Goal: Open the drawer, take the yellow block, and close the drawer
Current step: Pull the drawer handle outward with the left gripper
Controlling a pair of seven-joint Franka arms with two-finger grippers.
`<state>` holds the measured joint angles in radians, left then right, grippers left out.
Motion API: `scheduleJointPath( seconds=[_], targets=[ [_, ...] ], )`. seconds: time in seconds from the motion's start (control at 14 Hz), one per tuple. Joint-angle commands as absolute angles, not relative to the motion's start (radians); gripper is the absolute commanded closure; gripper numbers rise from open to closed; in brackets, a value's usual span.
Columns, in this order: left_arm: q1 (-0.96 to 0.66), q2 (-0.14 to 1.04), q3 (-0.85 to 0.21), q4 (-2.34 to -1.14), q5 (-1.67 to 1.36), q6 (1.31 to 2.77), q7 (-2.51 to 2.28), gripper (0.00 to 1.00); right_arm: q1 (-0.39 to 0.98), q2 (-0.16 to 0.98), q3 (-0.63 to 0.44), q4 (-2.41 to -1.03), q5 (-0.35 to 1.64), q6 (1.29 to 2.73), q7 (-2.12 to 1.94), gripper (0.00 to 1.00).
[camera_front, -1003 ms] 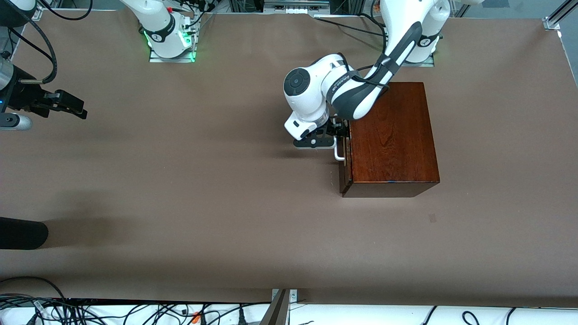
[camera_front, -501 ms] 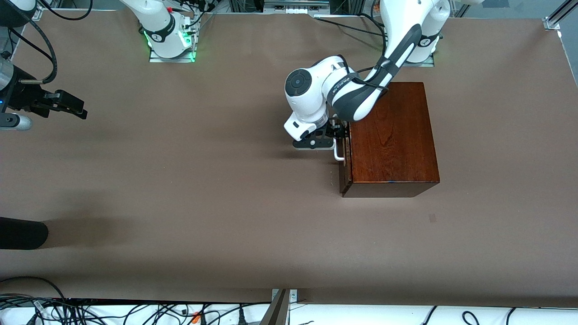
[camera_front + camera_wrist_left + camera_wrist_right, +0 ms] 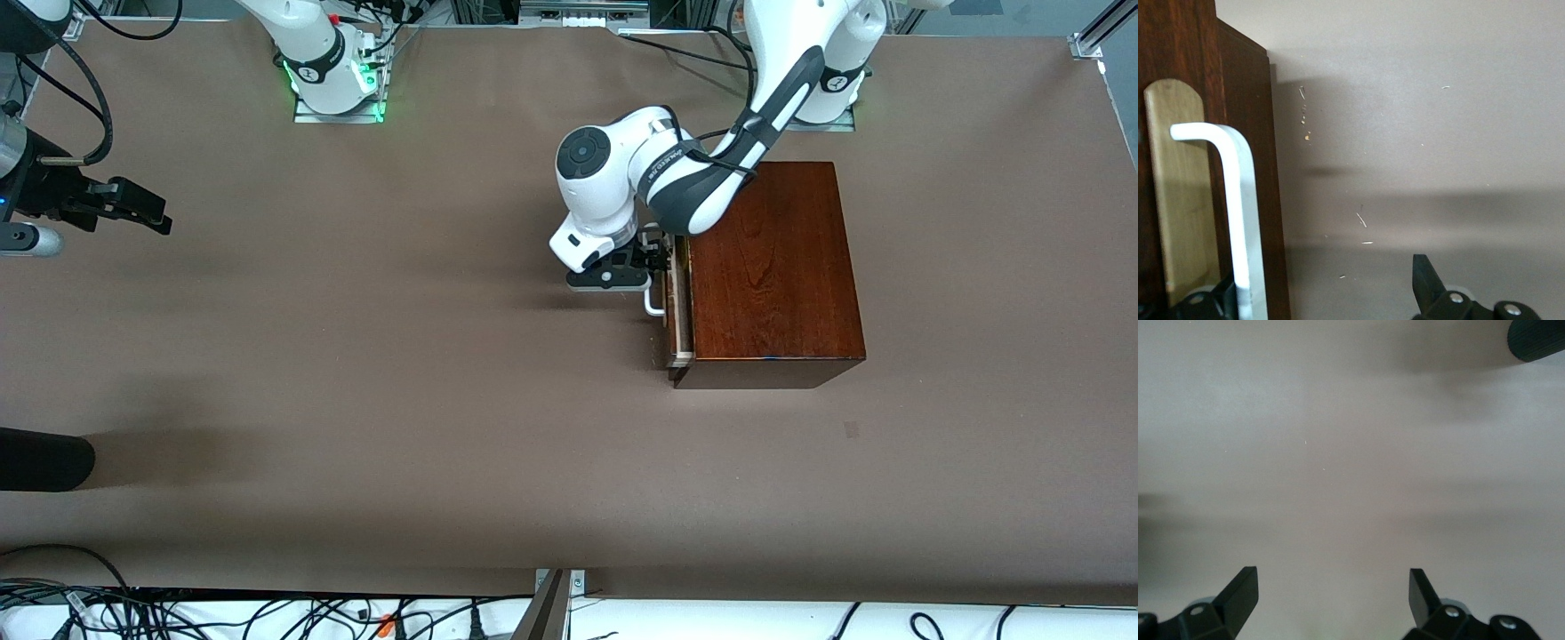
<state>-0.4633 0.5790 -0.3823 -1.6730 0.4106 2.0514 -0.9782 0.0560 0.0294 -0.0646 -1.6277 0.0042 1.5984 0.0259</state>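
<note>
The dark wooden box point(image 3: 773, 267) stands toward the left arm's end of the table. Its drawer point(image 3: 680, 311) is pulled out a small way, showing a thin strip of pale wood. The white handle point(image 3: 653, 307) also shows in the left wrist view point(image 3: 1238, 220) against the dark drawer front point(image 3: 1185, 40). My left gripper point(image 3: 653, 258) point(image 3: 1321, 290) is open at the handle, with one finger between the bar and the drawer front and the other finger point(image 3: 1425, 280) off to the side. My right gripper point(image 3: 133, 209) point(image 3: 1331, 587) is open and empty, waiting at the right arm's end. The yellow block is hidden.
A black rounded object point(image 3: 44, 458) lies at the table's edge at the right arm's end, nearer the front camera than the right gripper; it also shows in the right wrist view point(image 3: 1538, 340). Brown table point(image 3: 400, 356) spreads between the arms.
The drawer has slid a little way out of the box toward the right arm's end, and my left gripper has moved that way with the handle. The right arm has not moved.
</note>
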Motion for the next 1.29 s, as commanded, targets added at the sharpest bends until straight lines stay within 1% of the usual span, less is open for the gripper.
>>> scheduleJointPath(
  seconds=[0.0,0.36,0.5,0.72,1.22],
  targets=[
    [-0.489,0.595,-0.388,-1.631,0.356,2.071,-0.996,0.00,0.054,0.023,-0.058,-1.626,0.002,1.591,0.029,0.00],
    [-0.514,0.638,-0.388,-1.565,0.328,2.071,-0.996,0.00,0.054,0.023,-0.058,-1.626,0.002,1.589,0.028,0.00],
    [-0.525,0.649,-0.388,-1.559,0.328,2.072,-0.996,0.00,0.054,0.023,-0.058,-1.626,0.002,1.591,0.028,0.00],
    [-0.525,0.652,-0.388,-1.560,0.327,2.126,-0.997,0.00,0.054,0.023,-0.058,-1.626,0.002,1.591,0.028,0.00],
    [-0.535,0.661,-0.388,-1.539,0.313,2.126,-0.997,0.00,0.054,0.023,-0.058,-1.626,0.002,1.591,0.029,0.00]
  ],
)
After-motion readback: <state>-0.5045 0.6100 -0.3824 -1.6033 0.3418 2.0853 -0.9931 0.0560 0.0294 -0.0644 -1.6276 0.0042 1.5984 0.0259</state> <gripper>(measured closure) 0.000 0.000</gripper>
